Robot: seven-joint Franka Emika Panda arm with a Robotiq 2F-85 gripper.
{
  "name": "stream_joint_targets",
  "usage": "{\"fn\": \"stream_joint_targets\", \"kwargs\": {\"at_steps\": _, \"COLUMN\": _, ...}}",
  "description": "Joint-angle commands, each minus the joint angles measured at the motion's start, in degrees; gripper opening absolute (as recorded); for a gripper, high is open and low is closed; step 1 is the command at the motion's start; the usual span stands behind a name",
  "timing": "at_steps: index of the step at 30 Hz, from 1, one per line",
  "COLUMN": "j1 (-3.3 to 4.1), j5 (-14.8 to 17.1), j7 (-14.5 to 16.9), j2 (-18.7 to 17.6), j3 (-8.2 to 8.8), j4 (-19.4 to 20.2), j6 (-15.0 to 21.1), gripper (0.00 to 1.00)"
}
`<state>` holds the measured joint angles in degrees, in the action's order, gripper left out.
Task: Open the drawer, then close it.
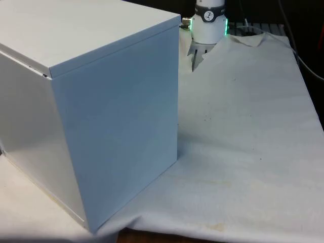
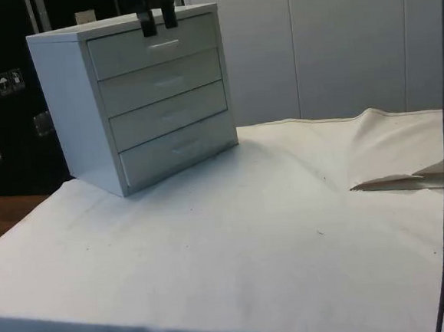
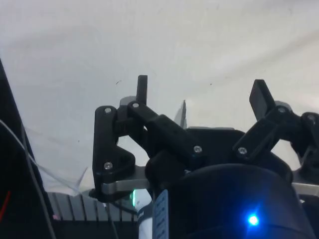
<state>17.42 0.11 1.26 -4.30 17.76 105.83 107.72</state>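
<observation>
1. A white chest of drawers (image 2: 143, 95) is standing upright on the cloth at the side view's left, and is taking up the front view's left (image 1: 96, 111) with its plain back and side turned to that camera.
2. Its four drawers are all sitting shut, flush with the front.
3. The top drawer (image 2: 155, 45) is showing a slim handle at its middle.

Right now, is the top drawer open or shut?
Shut: in the side view the top drawer sits flush with the drawers below; the gripper hangs above its handle.
</observation>
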Motion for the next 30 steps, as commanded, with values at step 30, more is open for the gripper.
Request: {"fn": "stream_joint_targets", "kwargs": {"at_steps": 30, "j1": -0.46, "j5": -0.52, "j7": 5.79, "j2": 0.86, "j3": 1.55, "j4": 4.07, "j6": 8.19, "gripper": 1.00}}
